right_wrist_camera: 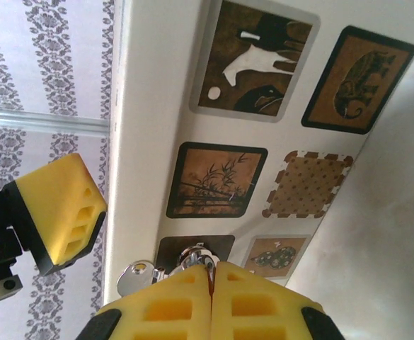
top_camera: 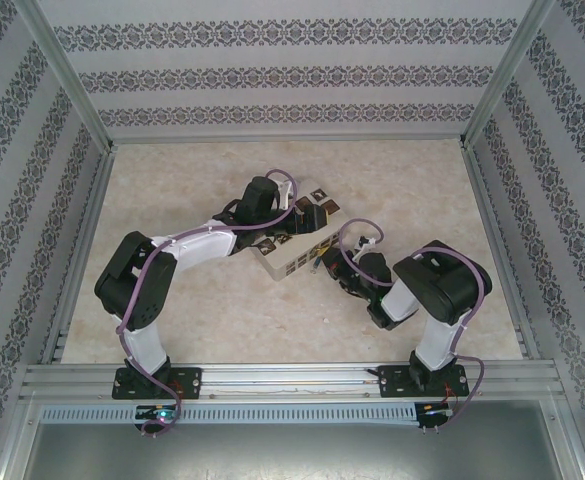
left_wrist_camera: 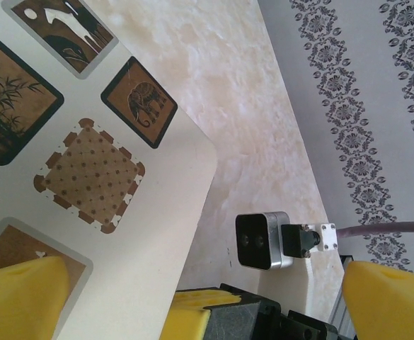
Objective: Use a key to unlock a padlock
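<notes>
Right claw, key just beside it.

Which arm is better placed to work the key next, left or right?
Right. The right gripper is shut on silvery metal, apparently the key, at the side of the cream box. The left gripper is open, one pad over the box top, better for steadying.

A small silvery metal piece pokes from the seam of the right tool, whose pads are pressed together. The pads hide the rest of it, so whether it is key or padlock shackle cannot be told. The patterned box is cut off by the frame edges.
</notes>
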